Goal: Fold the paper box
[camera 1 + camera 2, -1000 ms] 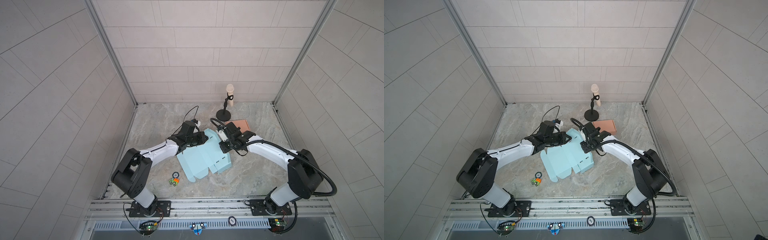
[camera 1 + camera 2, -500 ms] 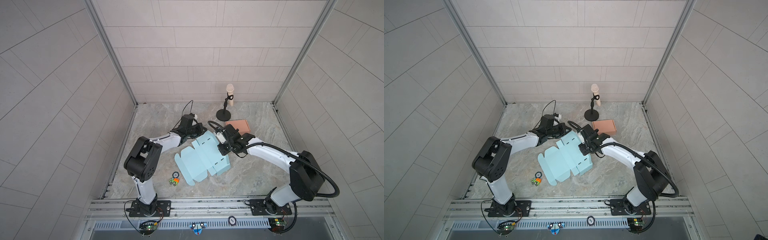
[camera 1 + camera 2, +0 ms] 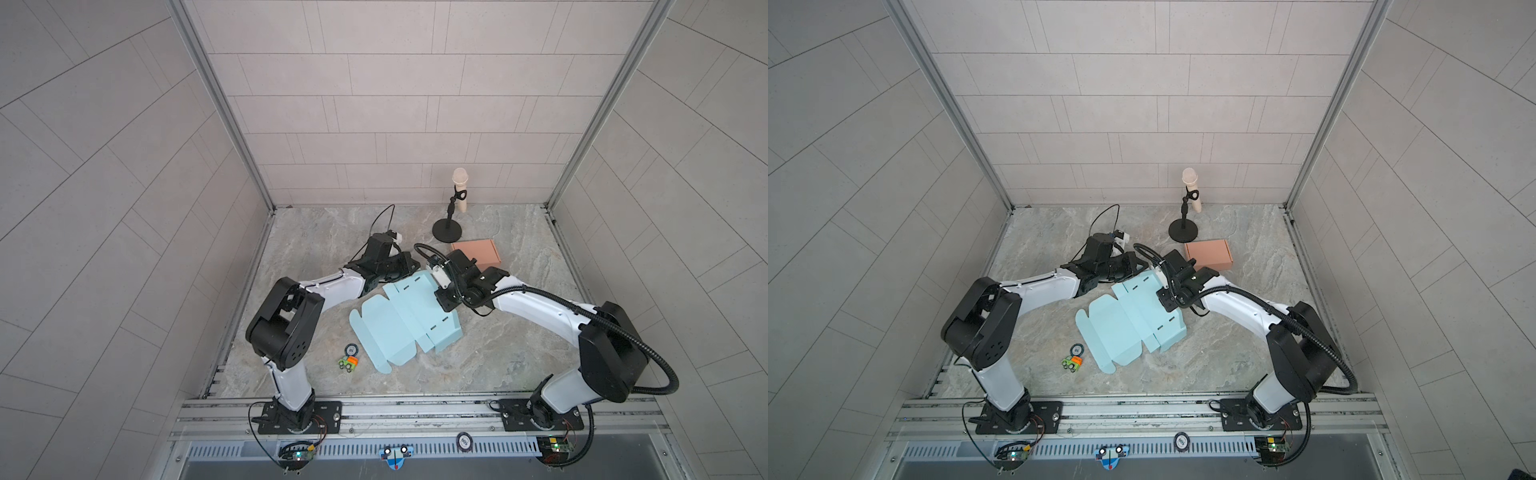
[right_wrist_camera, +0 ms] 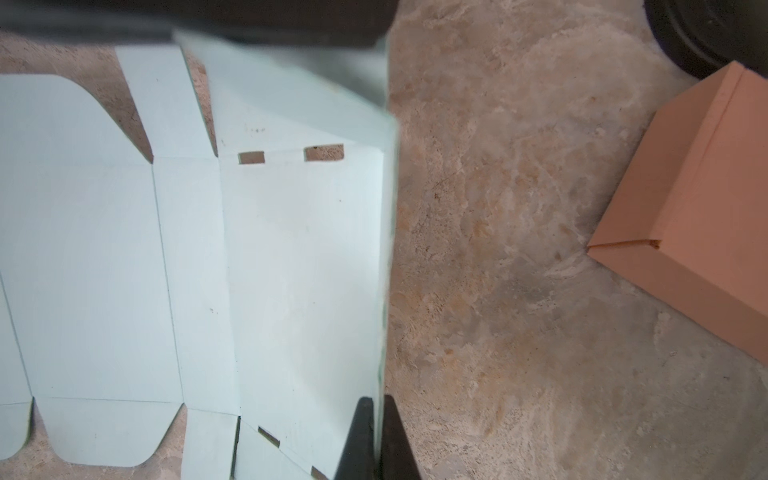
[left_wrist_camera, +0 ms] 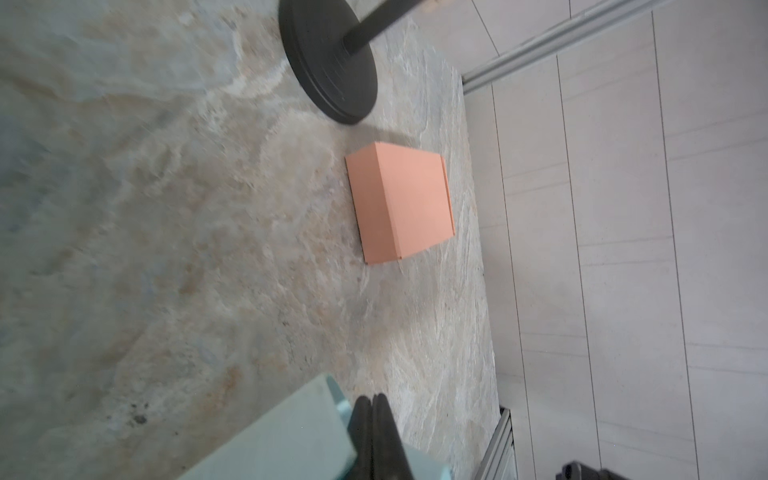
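Both my end effectors sat at the far edge of the light-blue paper box (image 3: 405,322), which lay mostly flat in the middle of the surface (image 3: 498,357). My right end effector (image 4: 376,424) was clamped on its upturned flap; my left end effector (image 5: 374,419) was pressed together just beside it.

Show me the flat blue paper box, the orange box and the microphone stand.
flat blue paper box (image 3: 399,326), in a top view, middle panel.
orange box (image 5: 415,199), left wrist view, broad face.
microphone stand (image 3: 1188,235), in a top view, round base.
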`<move>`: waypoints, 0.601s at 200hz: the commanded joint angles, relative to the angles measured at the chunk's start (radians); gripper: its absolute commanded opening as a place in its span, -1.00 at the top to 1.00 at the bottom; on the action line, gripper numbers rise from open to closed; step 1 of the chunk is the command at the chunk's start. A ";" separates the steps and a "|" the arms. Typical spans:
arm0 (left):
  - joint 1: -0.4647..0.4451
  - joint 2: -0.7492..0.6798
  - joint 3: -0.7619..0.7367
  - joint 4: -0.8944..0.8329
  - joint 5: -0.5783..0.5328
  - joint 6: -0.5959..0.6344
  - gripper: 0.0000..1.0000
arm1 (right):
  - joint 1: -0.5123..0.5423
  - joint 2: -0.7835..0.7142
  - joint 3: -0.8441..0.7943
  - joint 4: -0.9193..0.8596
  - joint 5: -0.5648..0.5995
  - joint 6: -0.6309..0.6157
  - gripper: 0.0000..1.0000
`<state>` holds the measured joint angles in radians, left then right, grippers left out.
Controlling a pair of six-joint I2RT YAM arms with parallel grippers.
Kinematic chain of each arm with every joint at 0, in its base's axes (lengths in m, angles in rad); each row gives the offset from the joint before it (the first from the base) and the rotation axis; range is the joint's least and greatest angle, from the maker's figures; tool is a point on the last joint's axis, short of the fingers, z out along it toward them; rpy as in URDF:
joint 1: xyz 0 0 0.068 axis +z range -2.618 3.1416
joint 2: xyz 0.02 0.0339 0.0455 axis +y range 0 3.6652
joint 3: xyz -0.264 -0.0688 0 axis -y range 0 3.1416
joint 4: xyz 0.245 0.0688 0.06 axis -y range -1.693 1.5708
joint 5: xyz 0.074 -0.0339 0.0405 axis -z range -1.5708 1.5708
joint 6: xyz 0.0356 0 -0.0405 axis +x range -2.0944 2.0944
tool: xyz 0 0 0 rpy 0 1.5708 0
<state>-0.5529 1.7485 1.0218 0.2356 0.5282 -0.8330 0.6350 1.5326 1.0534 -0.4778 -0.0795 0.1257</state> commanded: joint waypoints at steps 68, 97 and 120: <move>-0.099 -0.060 -0.052 -0.015 -0.023 0.013 0.91 | 0.007 0.009 0.033 0.002 0.023 -0.032 1.00; -0.075 -0.076 -0.053 -0.018 -0.025 0.027 0.90 | 0.011 0.002 0.026 -0.011 0.049 -0.040 1.00; -0.015 -0.126 -0.100 -0.018 -0.020 0.046 0.89 | 0.011 -0.006 0.018 -0.027 0.082 -0.062 1.00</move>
<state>-0.6128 1.6760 0.9741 0.1993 0.4900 -0.8112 0.6350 1.5440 1.0561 -0.4992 -0.0353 0.1085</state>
